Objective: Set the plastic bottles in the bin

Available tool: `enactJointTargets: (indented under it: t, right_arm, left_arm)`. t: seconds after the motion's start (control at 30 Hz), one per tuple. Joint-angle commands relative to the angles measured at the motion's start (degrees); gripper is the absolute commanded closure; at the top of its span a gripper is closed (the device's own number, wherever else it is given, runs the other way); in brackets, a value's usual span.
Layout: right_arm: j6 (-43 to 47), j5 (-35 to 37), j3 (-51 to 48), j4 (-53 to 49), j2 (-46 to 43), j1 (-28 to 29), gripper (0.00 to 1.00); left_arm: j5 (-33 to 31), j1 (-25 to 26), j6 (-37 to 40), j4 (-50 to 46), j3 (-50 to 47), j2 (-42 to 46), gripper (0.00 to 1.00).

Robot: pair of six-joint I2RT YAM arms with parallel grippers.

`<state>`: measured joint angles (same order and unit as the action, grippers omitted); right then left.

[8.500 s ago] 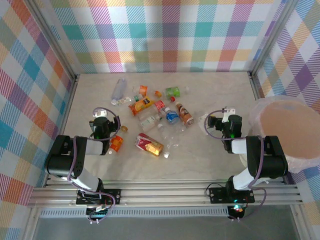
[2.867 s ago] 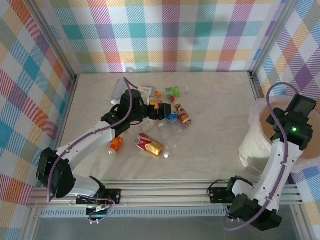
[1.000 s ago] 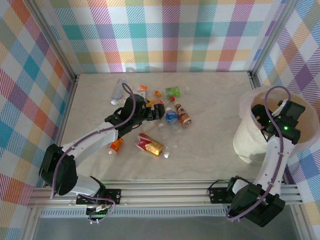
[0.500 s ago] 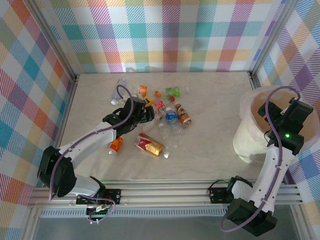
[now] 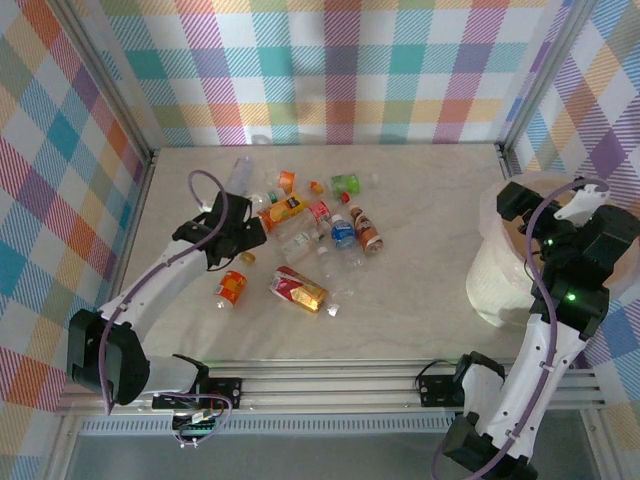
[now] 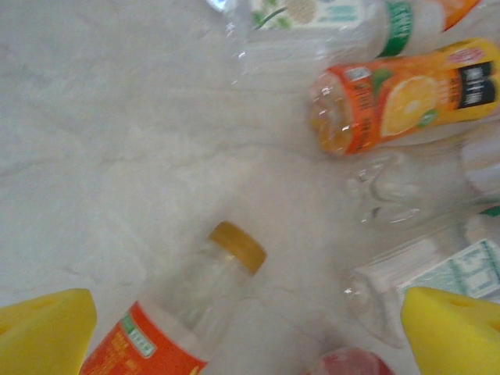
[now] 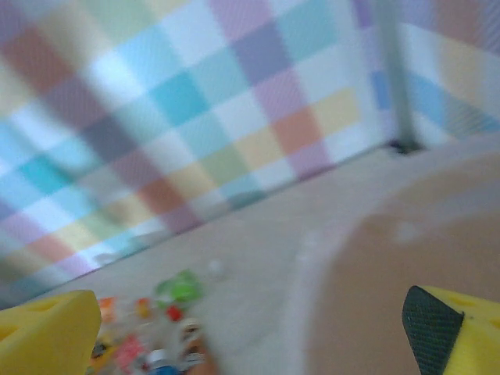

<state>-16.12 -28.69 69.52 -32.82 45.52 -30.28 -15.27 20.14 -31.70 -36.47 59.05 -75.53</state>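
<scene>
Several plastic bottles (image 5: pixel 300 215) lie scattered on the table's far left-middle. Among them are an orange juice bottle (image 5: pixel 283 210) (image 6: pixel 406 94), a red-and-yellow one (image 5: pixel 298 290) and a blue-labelled one (image 5: pixel 343 232). My left gripper (image 5: pixel 238 245) (image 6: pixel 250 336) hangs open over the yellow-capped neck of an orange-labelled bottle (image 5: pixel 230 287) (image 6: pixel 187 312) and holds nothing. The bin (image 5: pixel 495 285) stands at the right edge. My right gripper (image 5: pixel 515 200) (image 7: pixel 250 336) is open and empty above the bin's rim (image 7: pixel 312 258), facing the blurred bottles (image 7: pixel 156 336).
Checked walls close the table on three sides, with a metal post near the bin. A clear bottle (image 5: pixel 238 178) and a green one (image 5: pixel 346 183) lie toward the back wall. Bare tabletop (image 5: pixel 430 240) separates the bottles from the bin.
My left gripper has drawn back to the left, away from the middle of the bottle cluster, still empty. The right arm has lifted higher over the bin.
</scene>
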Motion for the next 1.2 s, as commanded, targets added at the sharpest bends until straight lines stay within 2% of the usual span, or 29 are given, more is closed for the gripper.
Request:
enactJointTargets:
  t: [0.0, 0.07, 0.13, 0.23, 0.5, 0.63, 0.83, 0.93, 1.03, 1.17]
  right_arm:
    - [-3.8, -15.5, 1.2, 7.6, 1.0, 2.9, 0.0]
    - [-2.8, -15.8, 1.5, 8.0, 1.6, 7.2, 0.0]
    - [-0.7, -13.3, 1.8, 7.1, 2.4, 12.3, 0.0]
    - [3.4, -8.2, 2.0, 5.6, 4.6, 20.6, 0.0]
    - [6.5, 2.1, 1.0, 8.1, 10.9, 37.4, 0.0]
    - [6.8, 6.2, -0.5, 12.8, 14.4, 44.3, 0.0]
    - [5.5, 10.8, -0.6, 14.9, 19.4, 47.9, 0.0]
    - [5.2, 10.7, -0.6, 15.4, 20.5, 48.3, 0.0]
    - [5.3, 11.3, -1.2, 16.3, 20.6, 48.6, 0.0]
    - [5.7, 12.4, -1.8, 16.7, 20.6, 48.6, 0.0]
  left_arm:
    - [7.5, -3.0, 2.8, -3.4, -3.0, 2.0, 0.0]
    - [12.2, -4.8, 3.8, -4.2, -3.7, 0.8, 0.0]
    - [13.9, -5.5, 4.5, -5.1, -4.3, -1.0, 0.0]
    - [10.8, -6.0, 4.6, -5.0, -6.6, -1.8, 0.0]
    - [10.7, -6.4, 4.3, -5.2, -10.2, -3.5, 0.0]
    - [16.2, -6.0, 5.0, -2.3, -13.0, -2.9, 0.0]
    - [20.7, -3.0, 4.3, 0.7, -17.4, -3.0, 0.0]
    - [17.5, 0.1, 4.2, -0.5, -17.7, -3.7, 0.01]
    - [15.1, 1.4, 3.6, 0.2, -18.8, -4.1, 0.09]
    - [14.0, 1.6, 2.9, 2.6, -20.8, -4.1, 0.26]
